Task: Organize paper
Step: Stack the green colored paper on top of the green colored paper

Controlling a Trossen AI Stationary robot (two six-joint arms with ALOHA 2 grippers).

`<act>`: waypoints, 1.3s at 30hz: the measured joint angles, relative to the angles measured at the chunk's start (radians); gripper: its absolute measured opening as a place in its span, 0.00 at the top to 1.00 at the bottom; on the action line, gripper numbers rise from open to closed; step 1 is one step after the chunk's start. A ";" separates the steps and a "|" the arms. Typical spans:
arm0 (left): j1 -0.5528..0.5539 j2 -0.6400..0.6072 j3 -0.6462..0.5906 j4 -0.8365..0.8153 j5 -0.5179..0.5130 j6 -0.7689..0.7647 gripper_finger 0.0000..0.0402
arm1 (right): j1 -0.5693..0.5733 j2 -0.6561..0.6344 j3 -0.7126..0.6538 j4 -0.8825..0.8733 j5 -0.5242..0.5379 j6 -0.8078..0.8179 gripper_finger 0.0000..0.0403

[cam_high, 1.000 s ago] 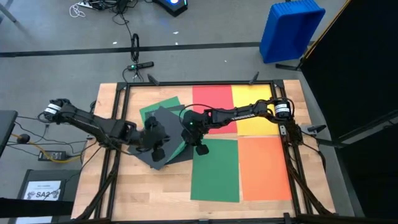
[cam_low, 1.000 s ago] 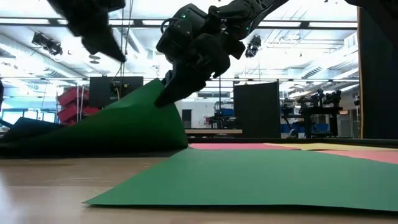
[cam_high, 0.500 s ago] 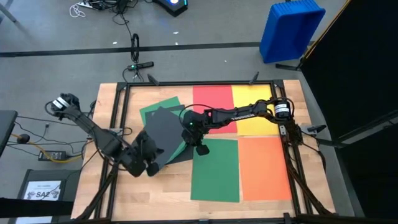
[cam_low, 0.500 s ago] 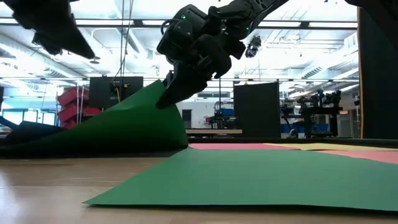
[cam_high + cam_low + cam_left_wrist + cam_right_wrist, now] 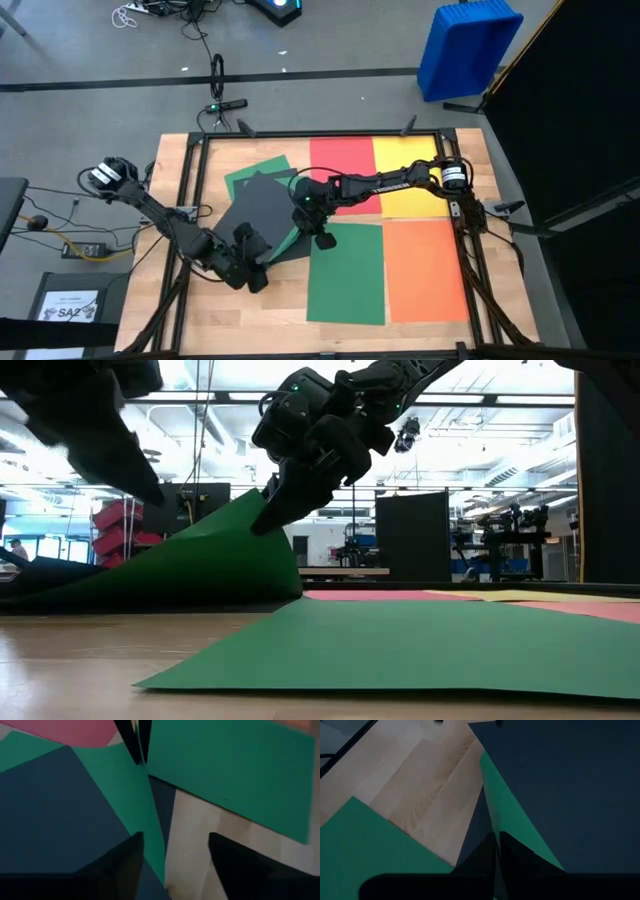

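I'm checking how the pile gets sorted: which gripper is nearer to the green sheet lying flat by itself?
Right. The right gripper pinches a lifted green sheet just beside the flat green sheet's corner; the left gripper hovers open over the dark sheet's edge, farther off.

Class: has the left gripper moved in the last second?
Yes. The left gripper has slid off the dark sheet toward the table's near edge.

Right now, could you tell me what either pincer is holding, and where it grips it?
The right pincer pinches the lifted edge of the green sheet in the tilted pile. The left pincer is open and holds nothing.
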 joint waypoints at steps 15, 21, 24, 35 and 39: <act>0.137 0.221 -0.001 0.194 0.029 0.143 0.37 | 0.000 0.000 0.000 -0.001 -0.002 0.003 1.00; 0.146 0.220 -0.001 0.200 -0.012 0.149 0.55 | 0.000 0.001 0.000 -0.002 -0.002 0.006 1.00; 0.146 0.225 -0.001 0.200 -0.013 0.170 0.68 | 0.000 0.001 0.000 -0.002 -0.002 0.006 1.00; 0.146 0.227 0.023 0.218 -0.027 0.220 1.00 | -0.001 0.001 0.000 0.001 0.016 0.009 1.00; 0.146 0.224 0.065 0.189 -0.032 0.274 1.00 | -0.003 0.002 0.029 -0.022 0.024 0.010 1.00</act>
